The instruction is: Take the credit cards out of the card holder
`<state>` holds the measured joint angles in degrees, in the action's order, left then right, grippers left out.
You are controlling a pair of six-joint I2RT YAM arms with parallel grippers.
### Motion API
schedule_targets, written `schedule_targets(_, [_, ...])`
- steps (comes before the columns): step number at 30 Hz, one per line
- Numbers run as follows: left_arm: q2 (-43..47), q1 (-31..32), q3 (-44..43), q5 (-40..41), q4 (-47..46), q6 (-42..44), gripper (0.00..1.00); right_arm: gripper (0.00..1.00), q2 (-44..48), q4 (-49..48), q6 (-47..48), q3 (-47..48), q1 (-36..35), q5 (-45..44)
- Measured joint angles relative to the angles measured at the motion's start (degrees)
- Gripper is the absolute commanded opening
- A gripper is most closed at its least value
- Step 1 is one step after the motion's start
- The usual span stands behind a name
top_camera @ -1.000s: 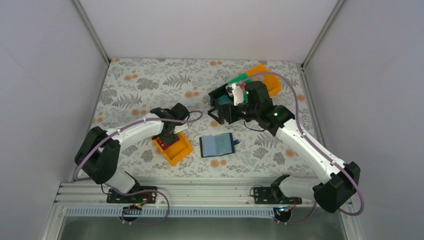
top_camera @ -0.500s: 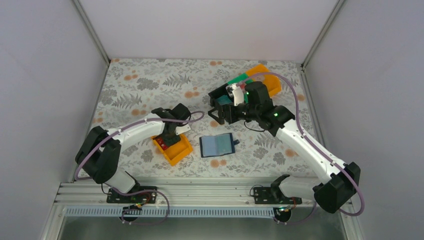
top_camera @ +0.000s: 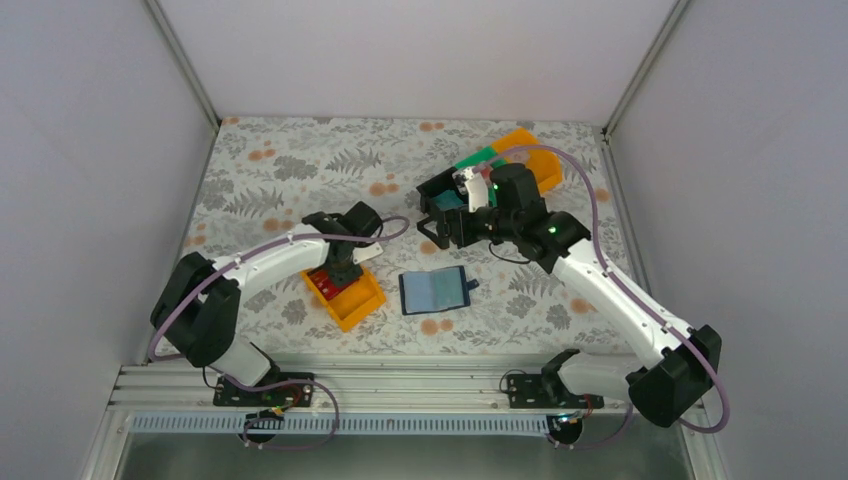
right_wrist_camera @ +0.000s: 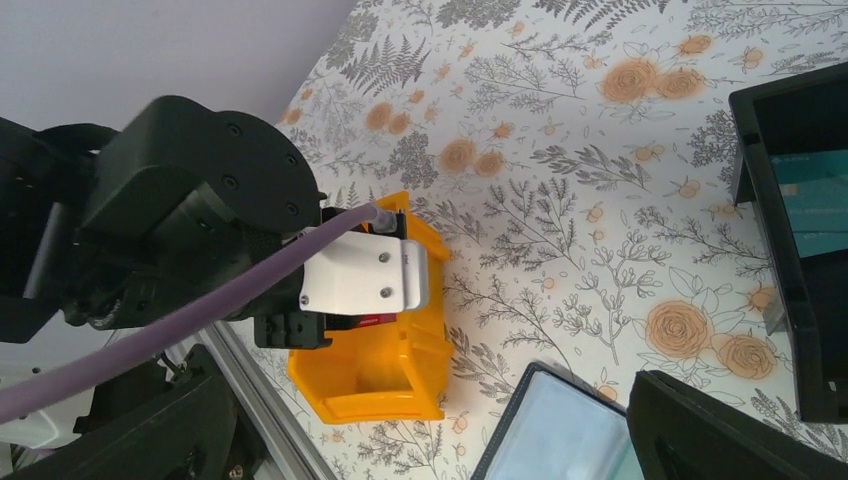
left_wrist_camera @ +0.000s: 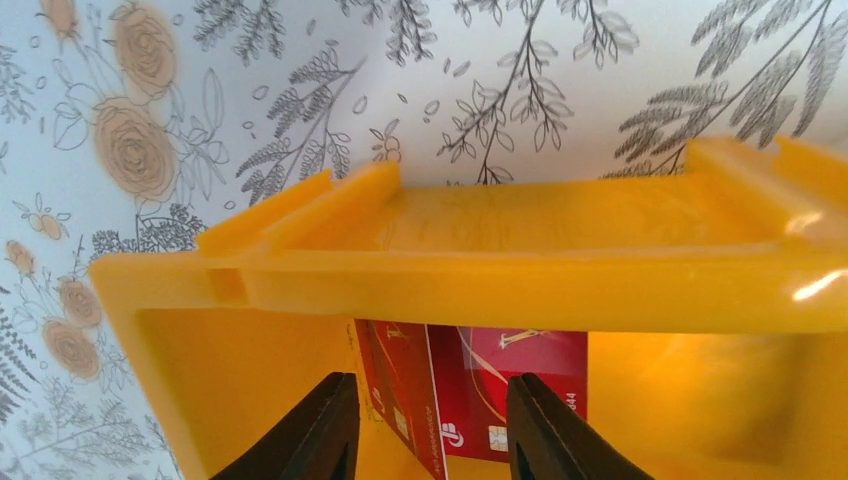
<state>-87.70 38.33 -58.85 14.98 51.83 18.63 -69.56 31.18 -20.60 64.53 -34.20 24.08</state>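
Bright, even light — glare on orange bin point(left_wrist_camera: 820, 285).

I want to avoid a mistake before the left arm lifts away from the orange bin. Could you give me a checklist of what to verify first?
1. The red cards lie inside the orange bin: ok.
2. The left gripper is clear of the cards: cannot tell; jaws apart, but one card leans near a finger.
3. The wallet lies open on the table: ok.
4. No cards remain in the wallet sleeves: cannot tell.
5. The right gripper is open and empty: ok.
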Motion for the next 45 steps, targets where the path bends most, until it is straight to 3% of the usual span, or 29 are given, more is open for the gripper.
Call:
schedule_targets(5, [-0.9, -0.5, 2.5, 1.1, -1.2, 0.0, 0.38, 0.99, 0.6, 0.1, 0.3, -0.2, 0.0, -0.4])
schedule_targets(16, [-1.8, -1.3, 6.3, 4.3, -6.2, 0.2, 0.21, 0.99, 1.2, 0.4, 0.5, -0.5, 0.0, -0.5])
schedule_targets(20, [-2.0, -1.4, 7.0, 4.8, -7.3, 0.6, 0.03, 0.99, 1.2, 0.6, 0.6, -0.5, 0.0, -0.6])
schedule_targets(45, [2.8, 0.8, 3.1, 7.8, -3.0, 0.6, 0.02, 0.99, 2.0, 0.9, 0.7, -0.5, 0.0, -1.3])
